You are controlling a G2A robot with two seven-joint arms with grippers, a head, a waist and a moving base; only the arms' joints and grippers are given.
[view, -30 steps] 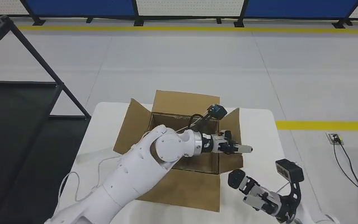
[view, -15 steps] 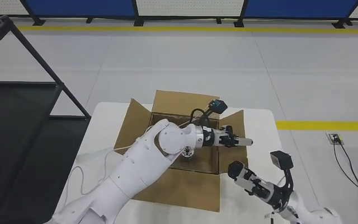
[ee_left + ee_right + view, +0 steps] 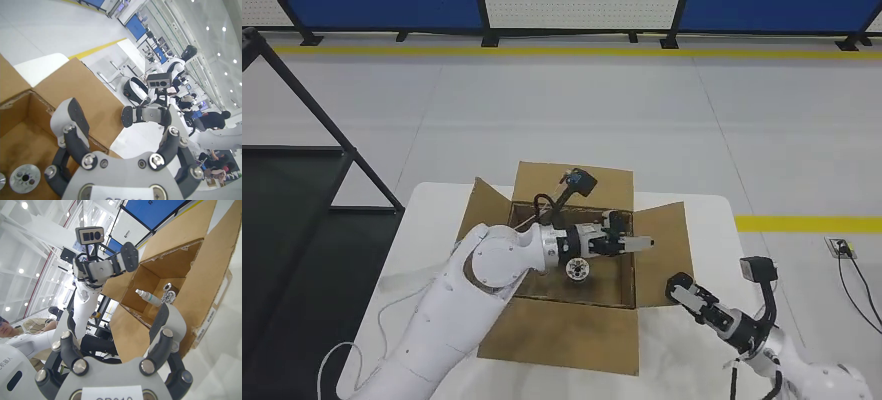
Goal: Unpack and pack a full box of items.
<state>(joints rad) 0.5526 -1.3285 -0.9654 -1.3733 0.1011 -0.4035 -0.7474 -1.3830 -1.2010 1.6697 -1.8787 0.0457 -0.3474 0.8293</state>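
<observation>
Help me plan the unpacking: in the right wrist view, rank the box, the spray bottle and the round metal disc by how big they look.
1. box, by far the largest
2. bottle, standing on the box floor
3. disc, smallest; it lies near the bottle, so nearness hardly skews this

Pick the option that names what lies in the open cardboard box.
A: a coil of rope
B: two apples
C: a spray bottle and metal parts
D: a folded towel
C: the right wrist view shows a white spray bottle standing on the floor of the cardboard box, with metal parts beside it.
</observation>
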